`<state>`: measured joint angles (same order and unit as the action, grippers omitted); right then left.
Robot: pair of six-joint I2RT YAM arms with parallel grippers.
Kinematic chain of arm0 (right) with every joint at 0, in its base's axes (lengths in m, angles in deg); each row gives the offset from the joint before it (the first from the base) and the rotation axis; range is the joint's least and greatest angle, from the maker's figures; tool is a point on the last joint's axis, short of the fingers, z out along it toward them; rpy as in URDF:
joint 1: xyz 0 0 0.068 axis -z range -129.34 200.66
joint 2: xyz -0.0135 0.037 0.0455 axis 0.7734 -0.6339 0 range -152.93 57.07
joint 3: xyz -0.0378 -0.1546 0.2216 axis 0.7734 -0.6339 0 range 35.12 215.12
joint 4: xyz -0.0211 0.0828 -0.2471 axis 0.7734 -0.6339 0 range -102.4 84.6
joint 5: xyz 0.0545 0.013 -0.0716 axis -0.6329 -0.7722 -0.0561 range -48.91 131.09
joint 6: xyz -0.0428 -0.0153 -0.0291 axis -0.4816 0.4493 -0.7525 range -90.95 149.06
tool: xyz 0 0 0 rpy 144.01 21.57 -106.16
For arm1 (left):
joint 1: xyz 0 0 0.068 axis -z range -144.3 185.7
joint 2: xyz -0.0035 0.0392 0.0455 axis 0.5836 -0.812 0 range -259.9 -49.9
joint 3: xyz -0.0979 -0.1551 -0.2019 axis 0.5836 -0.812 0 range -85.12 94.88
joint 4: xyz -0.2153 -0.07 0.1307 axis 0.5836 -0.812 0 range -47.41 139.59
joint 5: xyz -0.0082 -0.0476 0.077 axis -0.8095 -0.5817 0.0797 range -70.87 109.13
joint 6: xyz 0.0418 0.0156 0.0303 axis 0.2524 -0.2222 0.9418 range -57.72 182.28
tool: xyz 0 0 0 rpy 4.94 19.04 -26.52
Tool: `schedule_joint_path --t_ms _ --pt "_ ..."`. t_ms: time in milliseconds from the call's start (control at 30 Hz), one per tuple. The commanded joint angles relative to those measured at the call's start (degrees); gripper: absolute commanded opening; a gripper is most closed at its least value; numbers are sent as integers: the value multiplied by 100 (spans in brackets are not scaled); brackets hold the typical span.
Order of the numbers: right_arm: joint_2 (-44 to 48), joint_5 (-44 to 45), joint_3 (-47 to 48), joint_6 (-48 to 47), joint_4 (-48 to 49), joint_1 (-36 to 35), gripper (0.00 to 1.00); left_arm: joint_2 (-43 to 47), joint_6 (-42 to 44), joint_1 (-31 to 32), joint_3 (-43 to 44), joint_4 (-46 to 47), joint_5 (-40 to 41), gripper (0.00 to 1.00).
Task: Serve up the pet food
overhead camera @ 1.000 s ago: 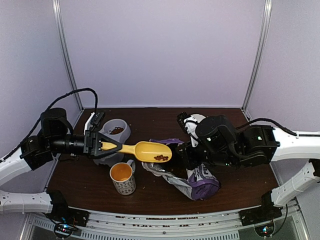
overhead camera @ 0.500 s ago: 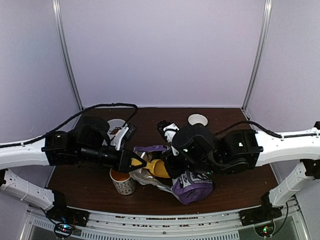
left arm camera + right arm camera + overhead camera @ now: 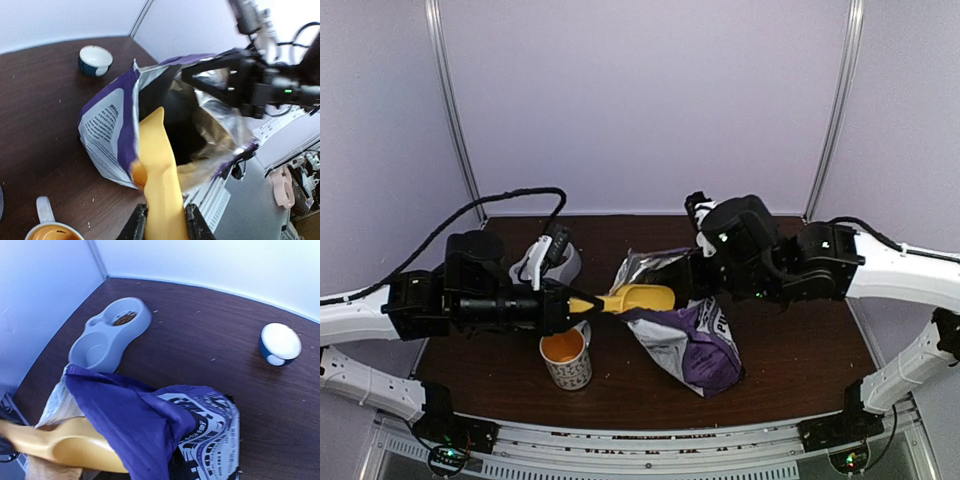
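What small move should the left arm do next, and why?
Probably push the yellow scoop deeper into the purple bag: the left pincer grips its handle, its bowl looks empty at the open mouth, and the right pincer holds the rim open.

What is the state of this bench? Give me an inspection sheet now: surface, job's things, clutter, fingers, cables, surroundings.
Surface: dark wooden table, a few scattered crumbs.
Job's things: purple food bag held upright, mouth open; kibble in one compartment of the grey double bowl, the other compartment bare.
Clutter: patterned mug, orange inside; small blue-and-white bowl at the back.
Fingers: left fingers clamped on the yellow scoop, its tip in the bag's mouth; right fingers shut on the bag's upper edge.
Cables: black cable looping over the left arm.
Surroundings: pale walls, metal posts.
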<state>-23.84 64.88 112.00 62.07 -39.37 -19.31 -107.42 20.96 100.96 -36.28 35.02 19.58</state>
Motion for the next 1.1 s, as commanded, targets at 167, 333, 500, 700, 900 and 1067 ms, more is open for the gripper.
schedule_joint_path --t_ms 167,333,500,700,900,1067 --pt "1076 138 -117 -1312 26 1781 0 441 142 -305 794 153 538 0" --pt "1011 -232 -112 -1402 248 1838 0 -42 134 -435 953 1015 114 0" --pt "1051 -741 -446 -1191 572 1808 0 -530 296 -500 1502 1049 -137 0" --pt "1108 -1124 -547 -1619 649 1765 0 -10 -450 -1101 957 1372 -342 0" --pt "558 -1048 -777 -1538 616 838 0 728 -485 -1471 364 1517 -988 0" --pt "29 -1338 -1607 -575 1654 -273 0 1362 -132 -1472 56 1185 -1406 0"
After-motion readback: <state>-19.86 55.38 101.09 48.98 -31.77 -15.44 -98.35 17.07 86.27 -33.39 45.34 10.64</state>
